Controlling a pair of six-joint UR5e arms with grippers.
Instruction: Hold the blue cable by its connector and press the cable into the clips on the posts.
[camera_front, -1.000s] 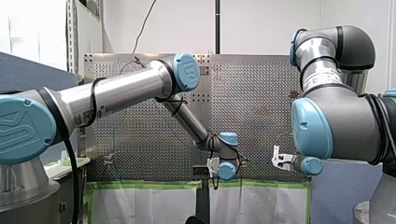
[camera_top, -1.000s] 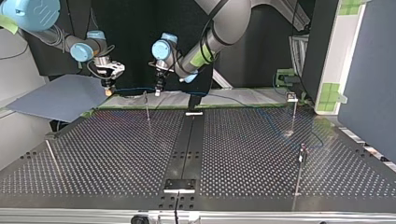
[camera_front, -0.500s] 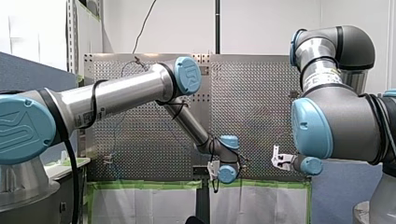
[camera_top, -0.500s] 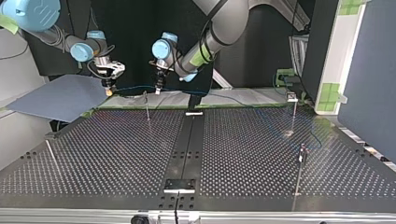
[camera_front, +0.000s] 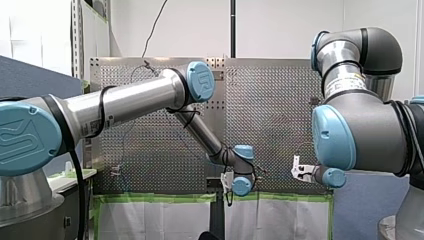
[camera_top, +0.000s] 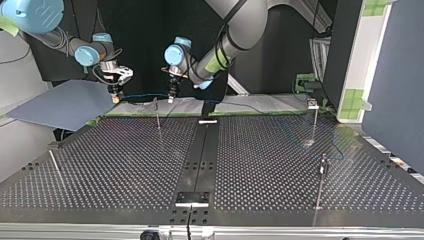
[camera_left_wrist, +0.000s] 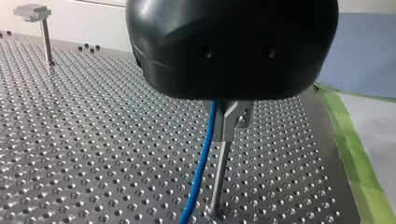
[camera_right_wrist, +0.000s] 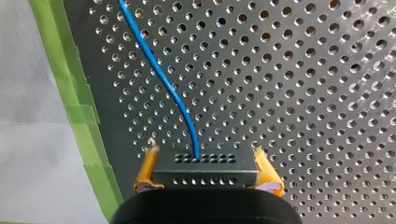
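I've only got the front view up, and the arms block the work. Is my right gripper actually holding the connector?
Observer: Yes. The right wrist view shows the right gripper clamping the dark connector between its yellow pads.
Operator: Where does the cable go from there?
Observer: In the top view the blue cable runs from that gripper across to the left gripper, passing the top of a thin post.
Operator: Is it in the clip?
Observer: The left wrist view shows it close beside the clip atop the post below that gripper. Whether it's seated, I cannot tell.
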